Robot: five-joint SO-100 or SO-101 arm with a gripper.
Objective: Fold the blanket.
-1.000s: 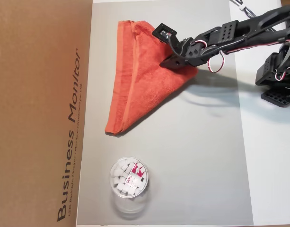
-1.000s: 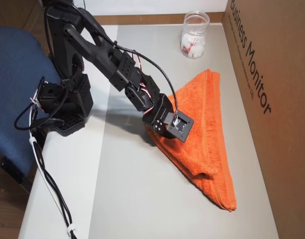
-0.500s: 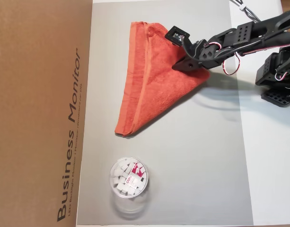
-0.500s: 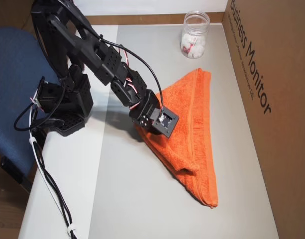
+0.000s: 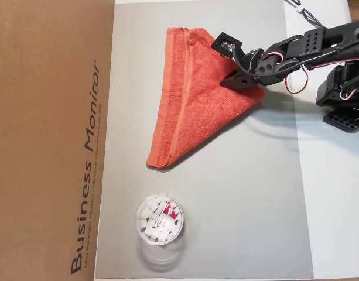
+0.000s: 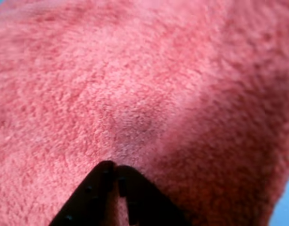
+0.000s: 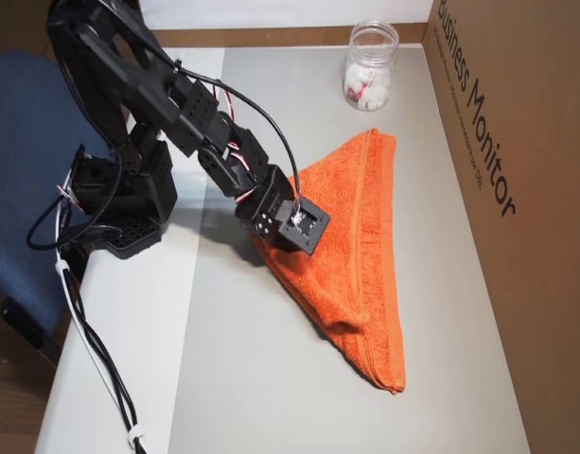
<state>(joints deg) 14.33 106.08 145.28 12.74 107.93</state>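
Observation:
The blanket (image 5: 194, 99) is an orange-red terry towel folded into a triangle on the grey mat (image 5: 243, 205). Its long hemmed edge runs next to the cardboard box. My gripper (image 5: 225, 84) sits at the triangle's right corner, nearest the arm base, and is shut on a pinch of the cloth. In the wrist view the blanket (image 6: 144, 84) fills the frame, and the two black fingertips (image 6: 105, 168) meet at the bottom with cloth bunched between them. From the other overhead view the gripper (image 7: 268, 244) lies on the blanket's (image 7: 360, 236) left corner, mostly under the wrist camera.
A clear jar (image 5: 160, 220) of white pieces stands on the mat, seen again at the far end as the jar (image 7: 370, 64). A large cardboard box (image 5: 50, 140) walls one side. The arm base (image 5: 343, 96) stands off the mat, and a blue chair (image 7: 25, 189) is behind it.
The gripper has pulled back toward the arm base, dragging the folded blanket with it across the mat and away from the cardboard box. The jar has stayed put.

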